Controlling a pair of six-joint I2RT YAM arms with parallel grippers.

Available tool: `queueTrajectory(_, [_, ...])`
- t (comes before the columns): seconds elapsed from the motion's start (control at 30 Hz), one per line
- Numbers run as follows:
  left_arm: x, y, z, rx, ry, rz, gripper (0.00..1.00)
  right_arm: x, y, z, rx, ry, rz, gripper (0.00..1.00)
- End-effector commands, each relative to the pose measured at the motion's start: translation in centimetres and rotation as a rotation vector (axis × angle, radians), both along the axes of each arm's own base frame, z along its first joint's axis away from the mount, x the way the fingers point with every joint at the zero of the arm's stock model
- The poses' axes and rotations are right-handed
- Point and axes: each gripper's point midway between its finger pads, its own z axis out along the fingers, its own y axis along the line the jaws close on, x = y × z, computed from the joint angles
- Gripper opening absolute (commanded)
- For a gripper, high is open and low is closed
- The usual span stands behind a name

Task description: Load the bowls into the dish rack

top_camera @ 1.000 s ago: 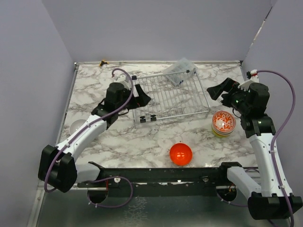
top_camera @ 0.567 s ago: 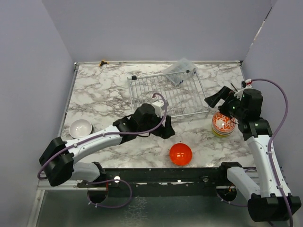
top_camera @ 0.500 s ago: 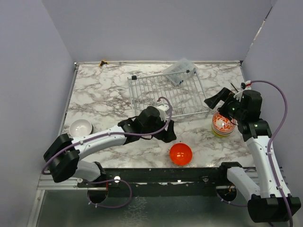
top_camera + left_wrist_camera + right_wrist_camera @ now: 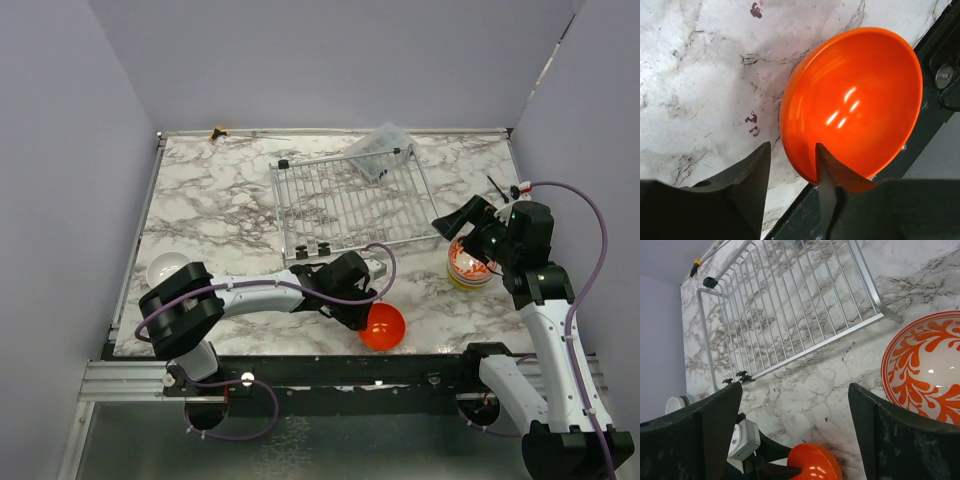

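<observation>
Fingers (image 4: 747, 185) of the left gripper (image 4: 791, 147) straddle the left rim of an orange bowl (image 4: 855, 95), which sits on the marble table (image 4: 700, 75) at its near edge. One finger is inside the bowl and the other outside; they are partly spread and nothing is clamped. The right gripper (image 4: 795, 390) hangs spread wide and empty, just left of a bowl stack (image 4: 471, 263) topped by a red-patterned bowl (image 4: 925, 375). The rack (image 4: 355, 200) lies flat at far centre with a clear bag (image 4: 383, 150) on its far right corner. A white bowl (image 4: 166, 268) sits at left.
</observation>
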Motion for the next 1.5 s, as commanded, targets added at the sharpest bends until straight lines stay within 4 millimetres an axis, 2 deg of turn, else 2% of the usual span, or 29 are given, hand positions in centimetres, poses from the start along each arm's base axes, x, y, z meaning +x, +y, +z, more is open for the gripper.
queueTrajectory(0.0, [0.4,-0.7,0.2,0.011,-0.027,-0.016,0.38,-0.4,-0.3,-0.8,-0.006,0.032,-0.016,0.9])
queueTrajectory(0.07, [0.8,-0.7,0.1,0.02,-0.039,-0.004,0.28,-0.5,-0.4,-0.8,-0.009,0.032,-0.017,0.9])
queueTrajectory(0.13, [1.2,-0.7,-0.1,0.039,-0.052,0.01,0.1,-0.5,-0.4,-0.7,-0.012,0.031,-0.017,0.89])
queueTrajectory(0.2, [1.6,-0.7,0.0,0.048,-0.066,0.02,0.0,-0.5,-0.5,-0.9,-0.016,0.034,-0.019,0.89])
queueTrajectory(0.37, [2.7,-1.7,2.1,0.01,-0.109,0.026,0.0,-0.4,-0.6,-0.9,-0.024,0.038,-0.018,0.91])
queueTrajectory(0.47, [3.5,-2.7,4.4,-0.045,-0.123,0.002,0.0,-0.3,-0.4,-0.4,-0.023,0.025,-0.008,0.98])
queueTrajectory(0.57, [4.9,-3.4,6.9,-0.1,-0.134,-0.005,0.0,-0.1,-0.1,0.6,-0.015,-0.018,0.015,1.0])
queueTrajectory(0.67, [7.6,-3.5,9.7,-0.164,-0.15,0.042,0.0,0.1,0.4,2.0,0.005,-0.075,0.035,1.0])
queueTrajectory(0.8, [12.9,-2.6,13.0,-0.239,-0.155,0.167,0.0,0.3,1.6,3.1,0.058,-0.13,0.088,1.0])
queueTrajectory(0.87, [15.2,-2.4,14.4,-0.277,-0.147,0.219,0.0,0.3,2.8,3.3,0.098,-0.14,0.153,1.0])
queueTrajectory(0.97, [18.1,-2.8,15.9,-0.34,-0.116,0.283,0.0,0.5,4.6,2.3,0.193,-0.115,0.237,1.0])
queueTrajectory(1.13, [19.7,-5.2,16.9,-0.437,0.003,0.282,0.0,1.1,6.9,1.7,0.342,-0.072,0.35,1.0])
queueTrajectory(1.33, [21.3,-6.2,17.3,-0.491,0.106,0.289,0.0,2.6,7.4,1.3,0.393,-0.044,0.358,1.0])
queueTrajectory(1.47, [21.4,-7.0,17.9,-0.521,0.139,0.263,0.0,3.2,7.4,-0.2,0.409,0.028,0.345,1.0])
